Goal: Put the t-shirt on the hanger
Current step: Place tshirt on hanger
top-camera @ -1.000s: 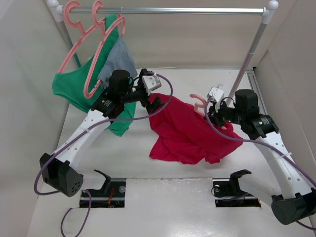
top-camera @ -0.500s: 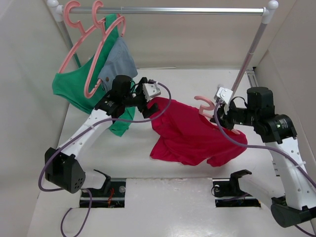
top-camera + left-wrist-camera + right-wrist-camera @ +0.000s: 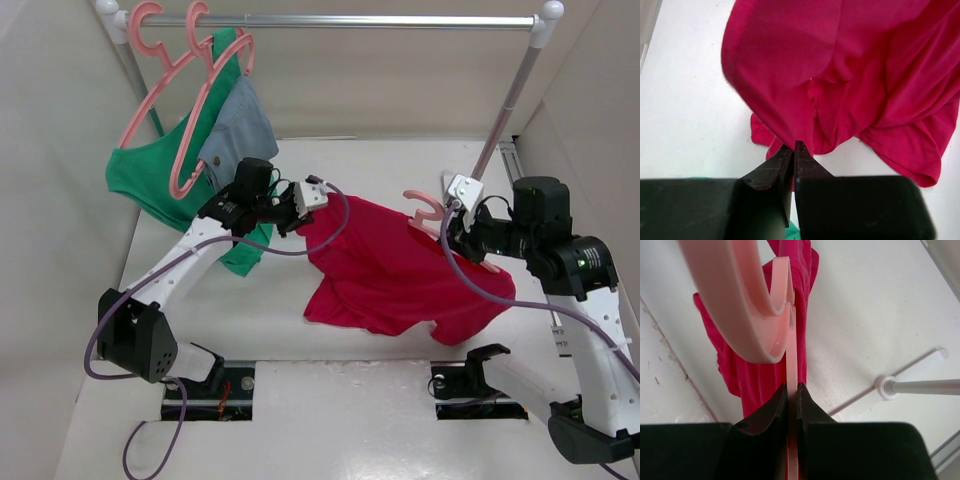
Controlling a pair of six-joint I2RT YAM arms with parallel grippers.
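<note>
Crimson cloth, the t-shirt (image 3: 385,275), hangs stretched between the two arms over the tabletop (image 3: 330,415), its lower folds sagging toward the surface; the left pincer (image 3: 794,146) is pressed together on a thin fold of the shirt's edge; the right pincer (image 3: 792,389) is pinching the slim shoulder bar of the hanger (image 3: 745,305) to the side of its hook; the frame is buried in cloth, so I cannot tell whether both shoulders sit on it; the risks, as I judge them: so little cloth in the left grip could slip free under tension; the narrow bar could swivel between the right tips and shed the shirt; the left arm is close to the green garment (image 3: 150,185) and might snag it
</note>
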